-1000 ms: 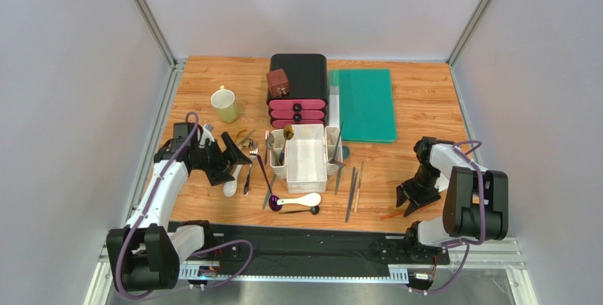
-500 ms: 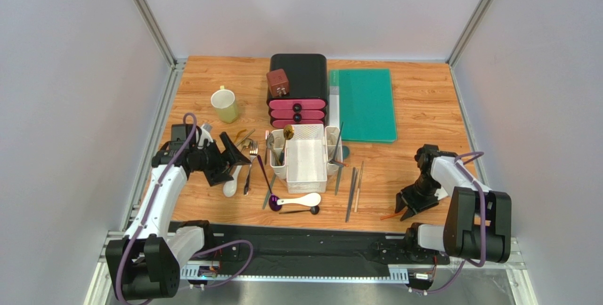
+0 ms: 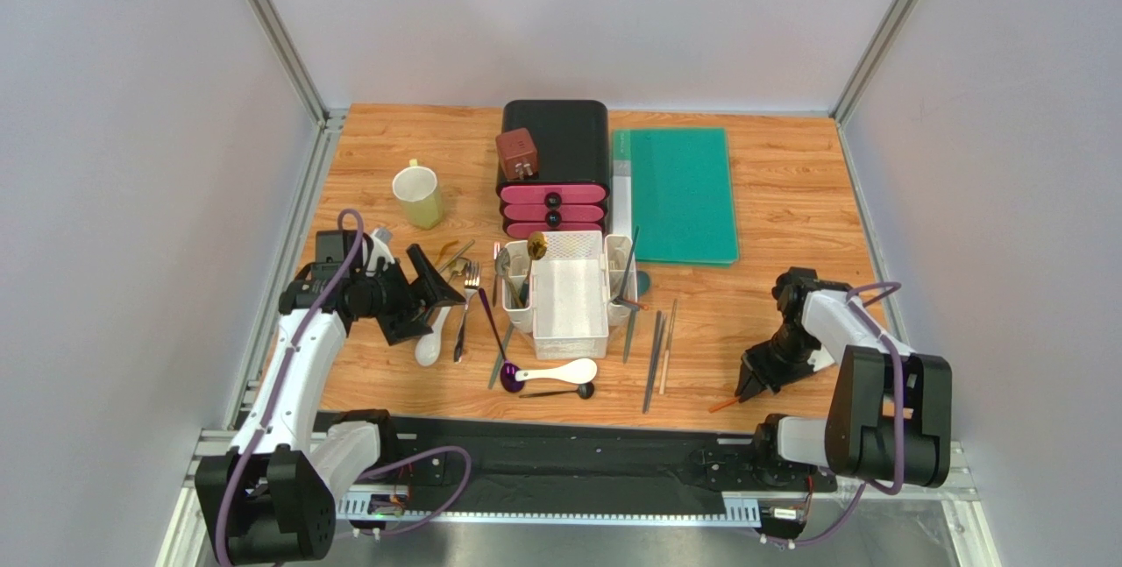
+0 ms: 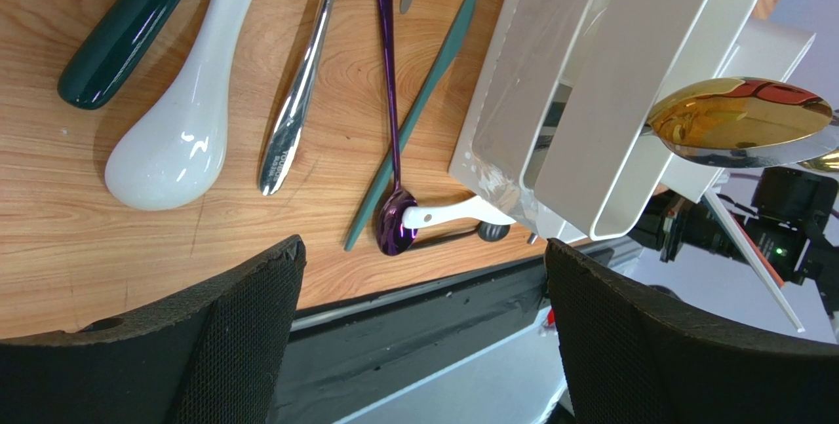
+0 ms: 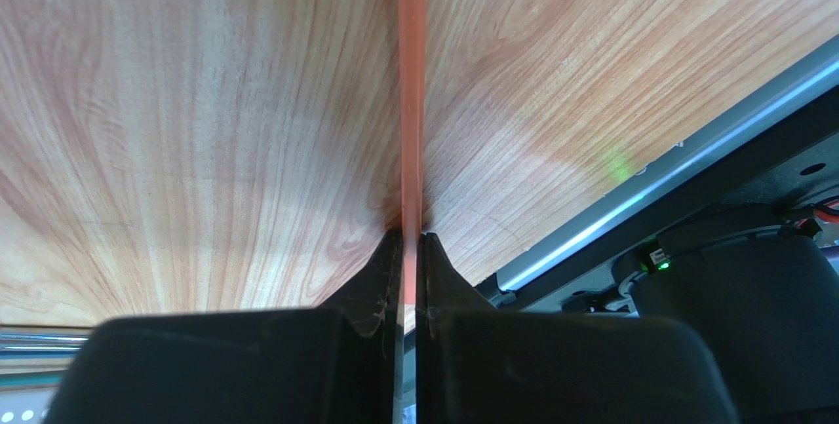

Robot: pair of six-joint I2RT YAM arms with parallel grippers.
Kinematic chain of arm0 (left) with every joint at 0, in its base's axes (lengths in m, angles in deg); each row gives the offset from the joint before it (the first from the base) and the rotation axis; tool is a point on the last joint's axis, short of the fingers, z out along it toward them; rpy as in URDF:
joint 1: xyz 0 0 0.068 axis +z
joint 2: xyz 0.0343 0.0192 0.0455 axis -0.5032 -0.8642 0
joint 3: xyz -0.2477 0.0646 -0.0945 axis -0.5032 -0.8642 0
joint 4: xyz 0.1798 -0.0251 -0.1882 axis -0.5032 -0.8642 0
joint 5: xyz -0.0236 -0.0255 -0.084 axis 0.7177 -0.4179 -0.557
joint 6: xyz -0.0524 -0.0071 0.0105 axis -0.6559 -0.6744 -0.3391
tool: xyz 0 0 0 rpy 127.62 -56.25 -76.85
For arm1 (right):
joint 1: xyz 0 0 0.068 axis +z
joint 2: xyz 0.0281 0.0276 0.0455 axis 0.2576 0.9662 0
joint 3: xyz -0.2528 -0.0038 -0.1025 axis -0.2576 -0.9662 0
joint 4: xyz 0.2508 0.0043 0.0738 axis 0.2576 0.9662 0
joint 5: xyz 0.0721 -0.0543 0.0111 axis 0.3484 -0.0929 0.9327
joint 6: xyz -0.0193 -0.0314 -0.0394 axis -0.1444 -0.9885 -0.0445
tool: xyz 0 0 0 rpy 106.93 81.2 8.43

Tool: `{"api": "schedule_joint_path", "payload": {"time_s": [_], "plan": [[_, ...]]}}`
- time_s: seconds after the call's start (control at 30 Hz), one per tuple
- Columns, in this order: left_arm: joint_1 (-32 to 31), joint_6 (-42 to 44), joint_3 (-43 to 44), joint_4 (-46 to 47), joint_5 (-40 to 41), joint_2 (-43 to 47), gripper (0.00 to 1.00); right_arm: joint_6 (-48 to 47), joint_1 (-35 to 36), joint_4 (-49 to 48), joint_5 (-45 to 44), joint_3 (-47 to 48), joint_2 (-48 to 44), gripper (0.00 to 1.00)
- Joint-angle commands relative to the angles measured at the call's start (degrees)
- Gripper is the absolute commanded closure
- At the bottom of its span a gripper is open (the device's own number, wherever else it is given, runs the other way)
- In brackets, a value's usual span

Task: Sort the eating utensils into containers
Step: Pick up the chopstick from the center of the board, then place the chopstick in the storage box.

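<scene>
You are only a little way into this job. A gold spoon (image 4: 739, 119) is poking out of the left side bin of the white caddy (image 3: 569, 298), and a dark stick (image 3: 631, 265) is leaning in the right side bin. The big middle bin is looking bare. Most of the utensils are lying on the table (image 3: 790, 199), waiting to be sorted. Your right gripper (image 3: 751, 383) is pressing tight on an orange chopstick (image 5: 412, 100), low on the table near the front edge and well apart from the caddy. Your left gripper (image 3: 428, 281) is spread wide and holding nothing. It is hanging above a white soup spoon (image 4: 177, 139), a silver fork (image 4: 295, 100) and a purple spoon (image 4: 391, 149), which are lying side by side just left of the caddy. A yellow mug (image 3: 419, 195), a black-and-pink drawer box (image 3: 553, 173) and a green mat (image 3: 674, 193) are sitting farther back, out of your way. More chopsticks (image 3: 655, 357) are lying between your right gripper and the caddy, so you are probably going to have to lift over them. The side bins are looking narrow.
</scene>
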Motion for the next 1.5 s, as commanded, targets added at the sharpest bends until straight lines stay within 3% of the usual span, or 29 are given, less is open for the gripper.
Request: {"api": "schedule_joint_path", "payload": {"time_s": [0.0,0.4,0.6,0.73,1.03,1.47], "plan": [[0.3,1.4,2.6,-0.2,0.5,0.5,0.04,1.1,0.8,-8.1,-5.5,-0.3,-0.4,1.0],[0.3,1.3,2.4,1.2,-0.2,-1.3,0.04,-7.3,16.7,-1.3,-13.9,31.1,-2.6,1.0],[0.2,1.4,2.3,1.4,-0.2,-1.5,0.04,-13.5,28.8,-0.4,-18.4,50.0,3.8,1.0],[0.2,1.4,2.3,1.2,-0.1,-1.3,0.04,-16.2,35.3,-0.4,-19.8,56.6,7.8,1.0],[0.3,1.6,2.5,0.8,0.4,-0.8,0.04,-18.8,43.6,-3.8,-20.2,57.0,10.7,1.0],[0.3,1.4,1.9,0.9,0.3,-0.5,0.04,-18.0,47.2,-7.7,-20.4,48.6,9.6,1.0]]}}
